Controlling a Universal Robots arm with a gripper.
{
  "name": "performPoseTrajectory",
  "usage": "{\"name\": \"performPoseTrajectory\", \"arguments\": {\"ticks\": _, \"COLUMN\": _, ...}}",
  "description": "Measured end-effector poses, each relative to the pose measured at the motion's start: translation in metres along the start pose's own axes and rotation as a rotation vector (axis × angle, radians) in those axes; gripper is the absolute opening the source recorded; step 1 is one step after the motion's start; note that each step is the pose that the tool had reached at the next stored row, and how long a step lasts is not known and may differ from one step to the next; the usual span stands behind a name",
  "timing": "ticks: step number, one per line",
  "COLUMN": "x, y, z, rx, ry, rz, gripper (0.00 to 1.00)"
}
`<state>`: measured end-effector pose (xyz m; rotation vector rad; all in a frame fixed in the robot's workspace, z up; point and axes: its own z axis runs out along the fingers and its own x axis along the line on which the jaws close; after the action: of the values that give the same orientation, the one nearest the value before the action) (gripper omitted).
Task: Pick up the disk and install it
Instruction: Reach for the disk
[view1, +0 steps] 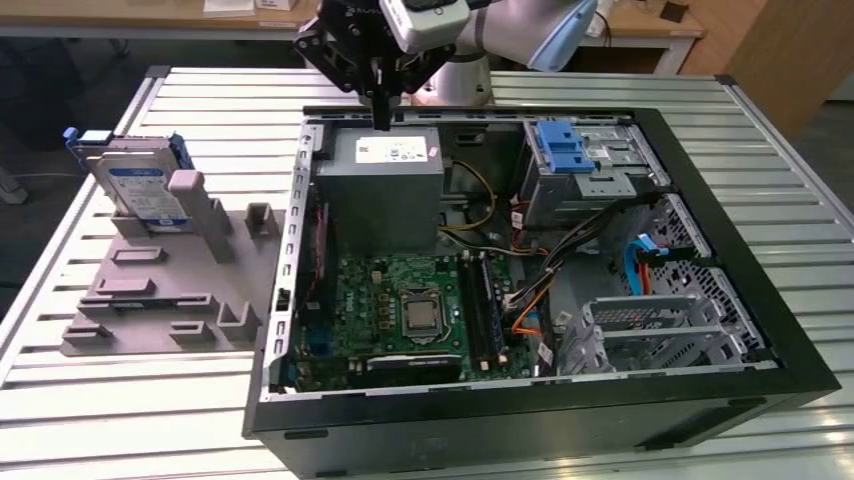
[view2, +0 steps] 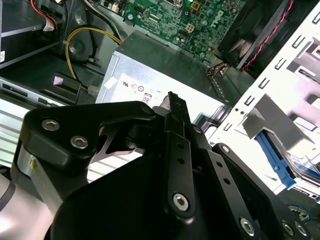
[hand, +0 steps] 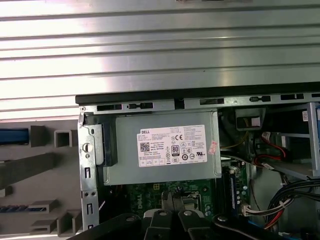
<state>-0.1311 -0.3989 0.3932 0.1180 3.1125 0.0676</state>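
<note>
The slim black two-fingered pincer (view1: 384, 118) hangs over the open black tower computer case (view1: 534, 425), its tip just above the large grey metal power-supply box with a white sticker (view1: 384, 185). In the exterior view and the second wrist view its fingers look pressed together with nothing between them, so I judge it clenched and empty.

The disk (view1: 138, 190), a flat silver rectangular hard drive with a white-and-blue label and a blue plastic bracket round its edges, is not in the case. It stands on edge in a slot of the grey moulded plastic holder (view1: 160, 290), which rests on the ribbed metal surface (view1: 134, 400) beside the case.

The relation that matters: the disk lies well apart from the pincer, off toward the exterior view's left, beyond the case wall. It sits upright, with its labelled face turned toward the exterior camera and its top edge free above the holder. That free edge looks like the only part a grasp from above could reach. The disk has not been picked up yet.

Inside the case, a metal drive bay with a bright blue plastic latch (view1: 567, 150) sits on the far side of the power-supply box from the disk, toward the exterior view's right.
</note>
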Motion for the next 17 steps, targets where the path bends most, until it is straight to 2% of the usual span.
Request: {"name": "performPoseTrajectory", "arguments": {"ticks": 17, "x": 0.0050, "y": -0.0003, "z": 0.0003, "rx": 0.0000, "ry": 0.0000, "rz": 0.000, "gripper": 0.11}}
